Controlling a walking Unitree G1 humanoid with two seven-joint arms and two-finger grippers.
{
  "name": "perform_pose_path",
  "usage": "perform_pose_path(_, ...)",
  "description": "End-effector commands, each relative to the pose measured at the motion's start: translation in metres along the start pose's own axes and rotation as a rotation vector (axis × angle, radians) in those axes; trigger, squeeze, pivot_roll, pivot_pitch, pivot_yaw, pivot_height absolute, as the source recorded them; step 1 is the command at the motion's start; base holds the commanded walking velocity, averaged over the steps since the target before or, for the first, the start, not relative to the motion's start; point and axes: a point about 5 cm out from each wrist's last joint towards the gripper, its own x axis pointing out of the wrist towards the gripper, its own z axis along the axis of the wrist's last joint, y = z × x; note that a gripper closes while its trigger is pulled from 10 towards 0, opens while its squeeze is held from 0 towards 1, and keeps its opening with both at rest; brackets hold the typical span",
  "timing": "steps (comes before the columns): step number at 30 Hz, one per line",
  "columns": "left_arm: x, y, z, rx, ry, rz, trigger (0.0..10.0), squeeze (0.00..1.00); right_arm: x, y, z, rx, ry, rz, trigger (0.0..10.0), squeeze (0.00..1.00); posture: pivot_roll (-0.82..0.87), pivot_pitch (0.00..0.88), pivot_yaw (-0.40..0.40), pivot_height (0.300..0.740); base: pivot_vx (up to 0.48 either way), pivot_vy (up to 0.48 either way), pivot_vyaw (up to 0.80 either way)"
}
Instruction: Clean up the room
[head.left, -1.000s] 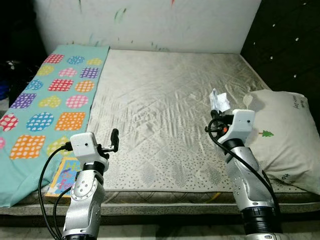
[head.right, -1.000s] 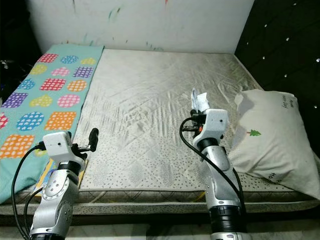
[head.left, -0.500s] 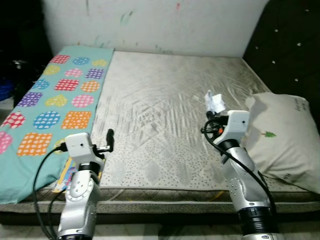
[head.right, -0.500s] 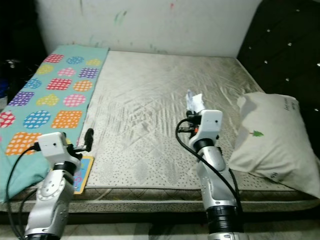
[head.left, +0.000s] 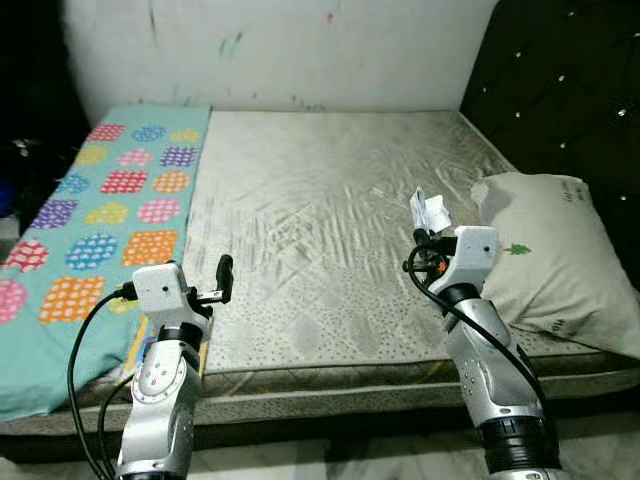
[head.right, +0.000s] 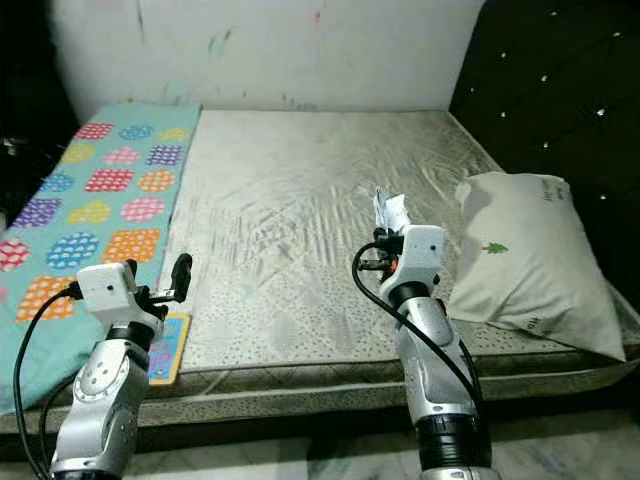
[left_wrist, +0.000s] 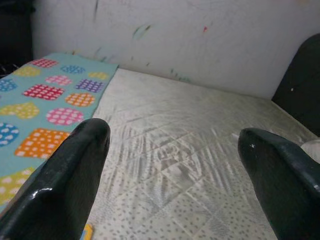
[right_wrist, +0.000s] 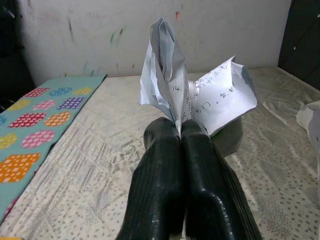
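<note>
Your right gripper (right_wrist: 181, 131) holds its jaws clamped on a crumpled handwritten paper (right_wrist: 192, 92) above the bare mattress (head.left: 320, 210), left gripper (left_wrist: 175, 165) jaws apart and empty; next, probably, you carry it to a bin.

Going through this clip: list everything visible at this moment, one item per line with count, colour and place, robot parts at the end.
mattress: one, beige quilted, bare, fills the middle of the scene.
blanket: one, teal with coloured patches, along the mattress's left side.
pillow: one, off-white with a small green tree print, at the mattress's right edge.
booklet: one, colourful, at the near left edge of the mattress, partly behind the left arm.
headboard: one, black tufted, on the right.
wall: white, paint-marked, behind the bed.
crumpled paper: one, white with writing, pinched in the right gripper.
left gripper: fingers open, above the mattress.
right gripper: fingers shut on the paper.
</note>
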Motion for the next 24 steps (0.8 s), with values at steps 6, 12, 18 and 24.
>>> perform_pose_path(6, 0.0003, -0.0043, 0.0025, -0.011, -0.010, -0.030, 10.0, 0.00, 0.0021, -0.0020, 0.0043, -0.011, -0.013, 0.000, 10.0, 0.00, -0.15, 0.000, -0.005, 0.740, 0.000, 0.000, 0.00)
perform_pose_path(12, -0.0002, -0.0048, 0.0020, -0.013, -0.009, -0.035, 10.0, 0.00, 0.0021, -0.0019, 0.0042, -0.013, -0.012, 0.002, 10.0, 0.00, -0.15, 0.000, -0.007, 0.740, 0.000, 0.000, 0.00)
perform_pose_path(18, -0.0004, -0.0042, 0.0017, -0.009, -0.006, -0.032, 10.0, 0.00, 0.0016, -0.0026, 0.0038, -0.016, -0.010, -0.001, 10.0, 0.00, -0.15, 0.000, -0.007, 0.740, 0.040, 0.000, 0.00)
perform_pose_path(24, -0.0003, -0.0031, 0.0017, -0.004, -0.004, -0.030, 10.0, 0.00, 0.0014, -0.0031, 0.0032, -0.017, -0.009, -0.004, 10.0, 0.00, -0.15, 0.000, -0.004, 0.740, 0.041, 0.000, 0.00)
